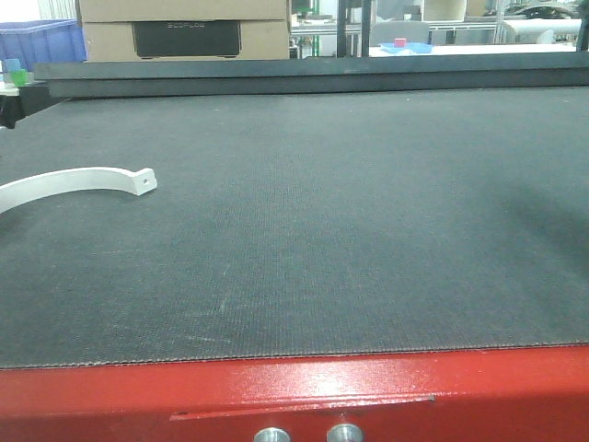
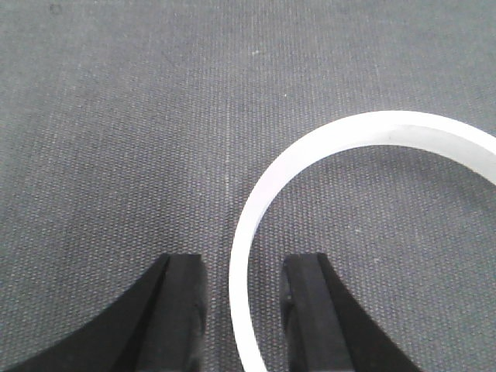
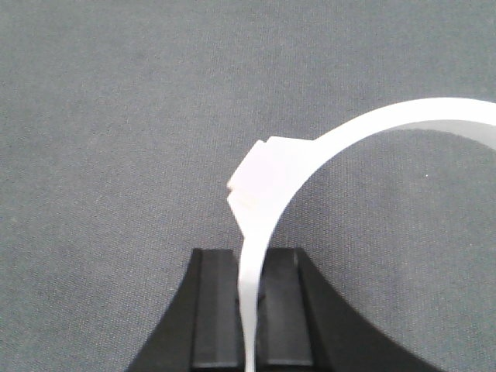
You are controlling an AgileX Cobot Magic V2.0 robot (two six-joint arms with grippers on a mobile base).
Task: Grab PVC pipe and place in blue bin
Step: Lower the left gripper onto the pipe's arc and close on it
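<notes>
A: Straddling the PVC pipe (image 2: 325, 138) with the left tool (image 2: 242, 267), why?
B: So I can pinch across the arc. Its pads (image 2: 182, 310) stand apart, neither touching. My right tool (image 3: 249, 263) is pressed shut on the pipe just beside a squared end.
A: Where's it lying?
B: Front view: 9 o'clock on the dark woven worktop (image 1: 368, 239). The blue bin (image 1: 41, 41) sits at 11 o'clock beyond it, beside cardboard boxes (image 1: 106, 41).

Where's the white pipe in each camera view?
Front: pipe far left on the mat, squared end pointing right.
Left wrist: pipe inside the open left gripper, arcing to the right edge.
Right wrist: pipe clamped in the right gripper, curving up and right.
Shared: the dark woven mat.
</notes>
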